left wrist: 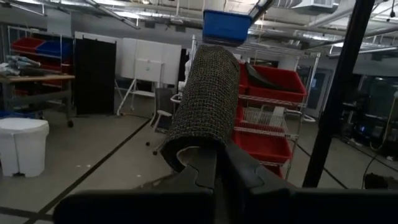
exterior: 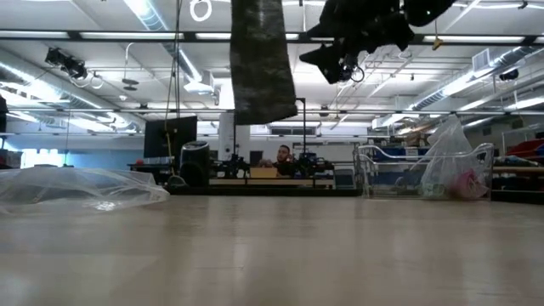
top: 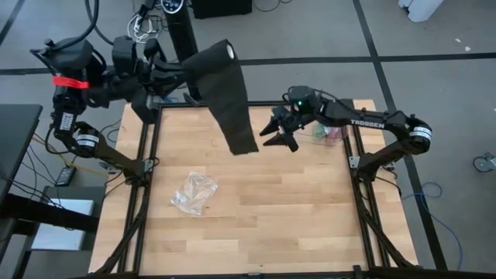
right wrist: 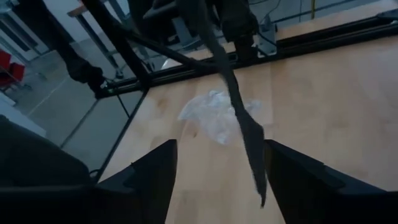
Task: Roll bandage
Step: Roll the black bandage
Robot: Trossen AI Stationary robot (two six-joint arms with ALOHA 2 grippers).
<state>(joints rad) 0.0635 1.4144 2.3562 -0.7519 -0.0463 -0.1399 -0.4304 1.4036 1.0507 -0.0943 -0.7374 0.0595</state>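
Bandage (top: 230,94), a long strip of dark charcoal soft fabric, hangs above the wooden table (top: 294,201), its top end pinched in the left gripper (top: 203,68); the right gripper (top: 279,133), fingers spread, hovers just beside its lower end; a crumpled clear plastic bag (top: 194,191) lies on the table to the left

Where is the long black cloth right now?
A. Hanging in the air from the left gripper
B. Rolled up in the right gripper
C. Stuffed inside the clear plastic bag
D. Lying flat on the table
A: the black cloth dangles above the table, pinched by the left gripper; the right gripper is open beside it.
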